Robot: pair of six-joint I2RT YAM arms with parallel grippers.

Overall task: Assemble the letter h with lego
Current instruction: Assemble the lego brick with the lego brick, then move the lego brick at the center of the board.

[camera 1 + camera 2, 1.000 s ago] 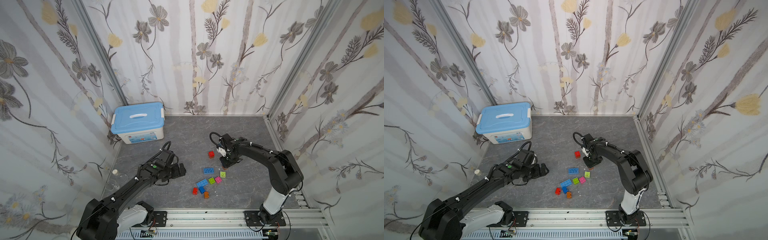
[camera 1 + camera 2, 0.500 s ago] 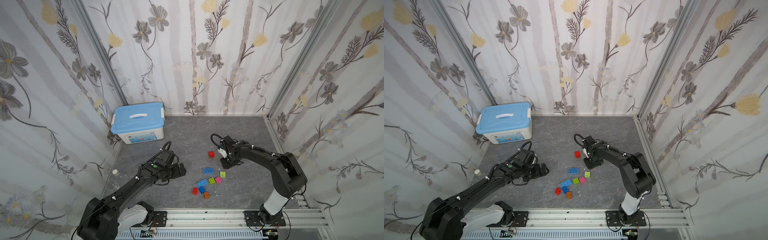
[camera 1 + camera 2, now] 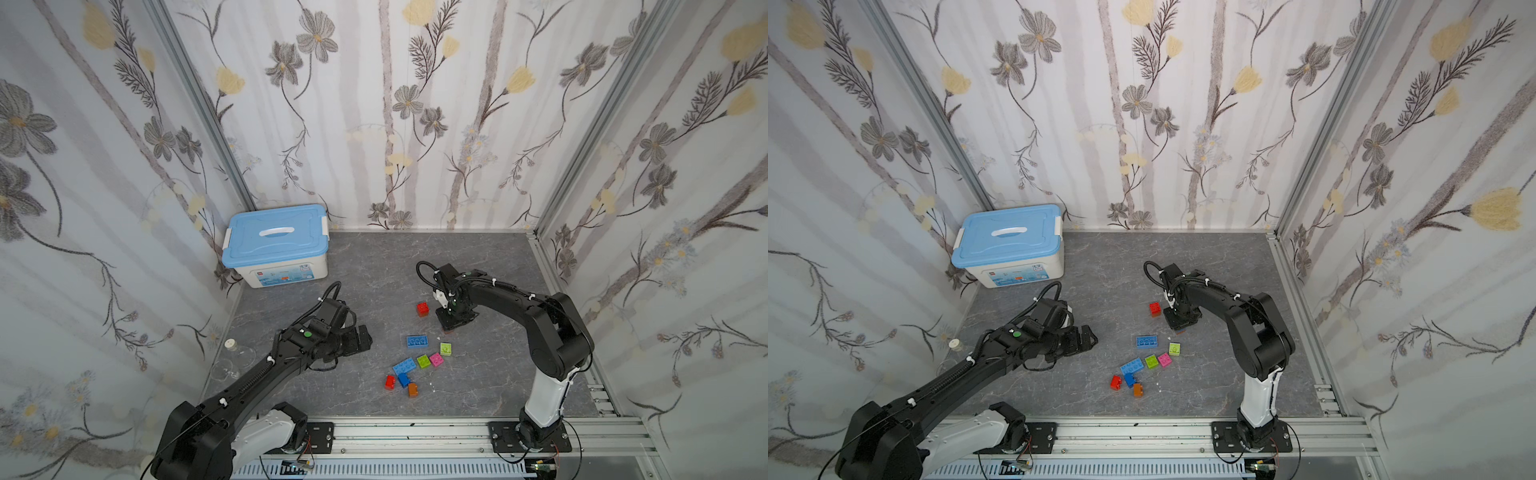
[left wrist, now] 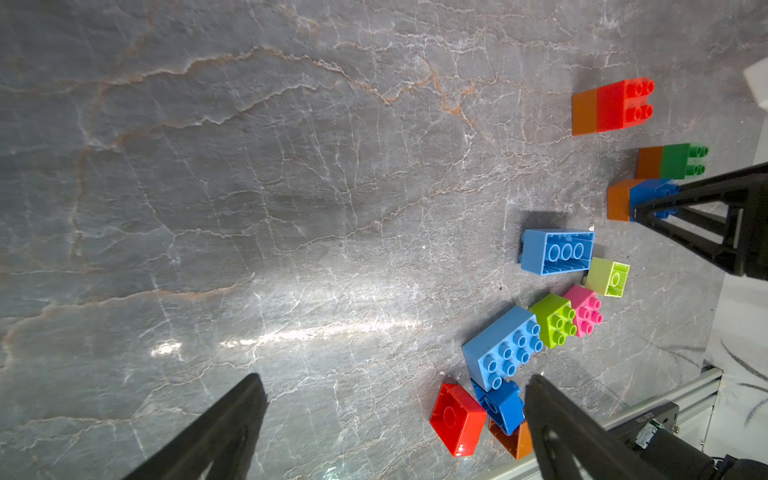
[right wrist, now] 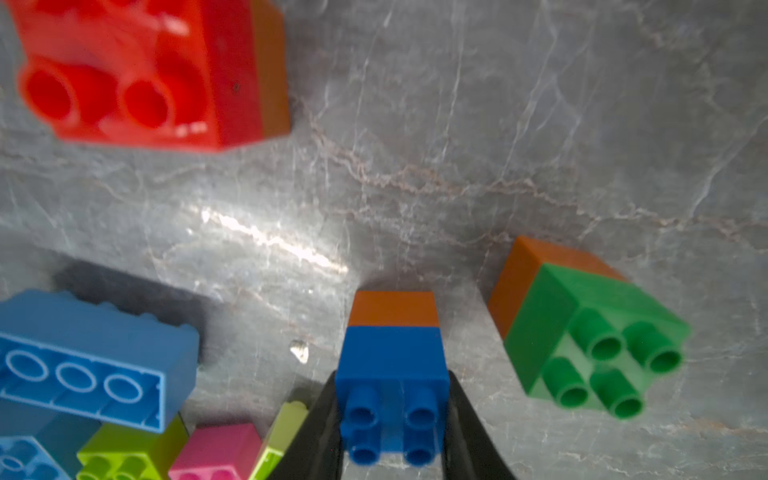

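In a top view you have no h yet: your right gripper (image 3: 454, 324) sits low beside the red-on-orange stack (image 3: 422, 309), loose lego (image 3: 404, 366) lies scattered nearby, and your left gripper (image 3: 361, 340) is spread wide and empty. In the left wrist view, a green-on-orange stack (image 4: 671, 162) makes three short stacks, none of them joined. In the right wrist view, your right jaws clamp the blue-on-orange stack (image 5: 392, 353), which is upright with its studs up and its long axis vertical.

Floral wallpaper walls (image 3: 415, 166), grey marbled floor (image 3: 490, 257).
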